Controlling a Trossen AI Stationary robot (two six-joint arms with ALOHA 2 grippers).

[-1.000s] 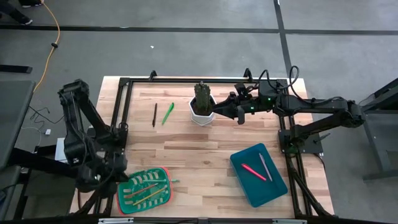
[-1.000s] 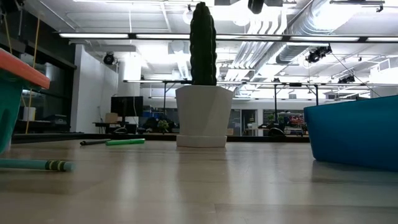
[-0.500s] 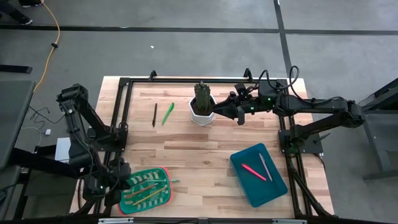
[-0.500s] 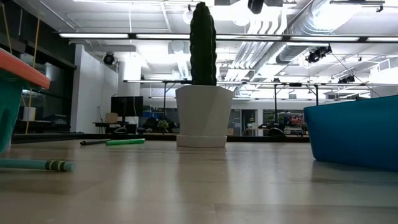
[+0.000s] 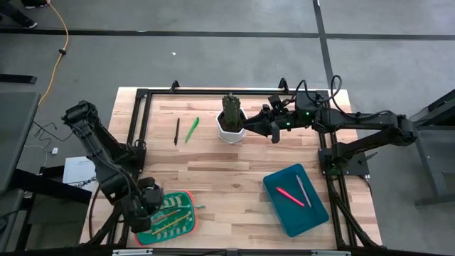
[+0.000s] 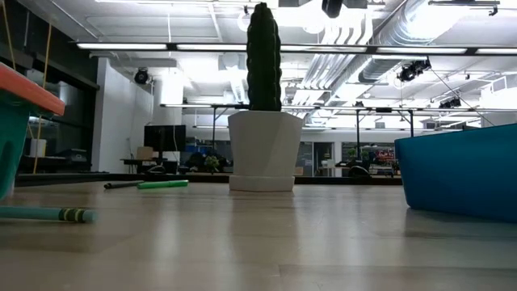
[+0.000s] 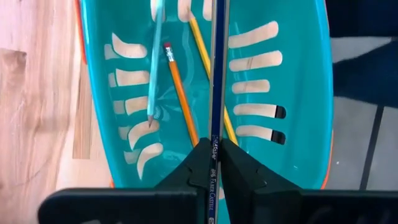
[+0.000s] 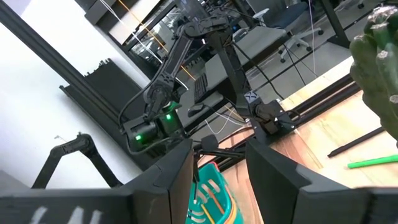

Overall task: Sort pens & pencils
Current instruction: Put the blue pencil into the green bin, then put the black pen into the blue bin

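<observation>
the potted cactus (image 5: 231,119) at the far middle of the table (image 5: 227,171) is taken as the landmark. the left gripper (image 5: 148,212) is found well to the near left of the cactus, over the left end of the green slotted tray (image 5: 182,226). in the left wrist view its fingers (image 7: 196,163) are seen clamped on a dark blue pencil (image 7: 216,87), which is held lengthwise above the tray. three more pencils are seen lying inside the tray: an orange one (image 7: 180,93), a yellow one (image 7: 200,40) partly hidden by the held pencil, and a pale teal one (image 7: 155,59). the end of the teal pencil (image 6: 48,215) is seen sticking out of the tray in the low view.

the right gripper (image 5: 264,126) is held just to the right of the cactus, high above the table. its fingers (image 8: 177,180) are seen parted with nothing between them.

a green pen (image 5: 192,129) and a dark thin stick (image 5: 176,131) lie just apart from each other on the table to the left of the cactus. the blue bin (image 5: 314,213) stands to the near right of the cactus; a pink-red pen (image 5: 290,196) and a pale grey pen (image 5: 303,190) lie inside it.
</observation>
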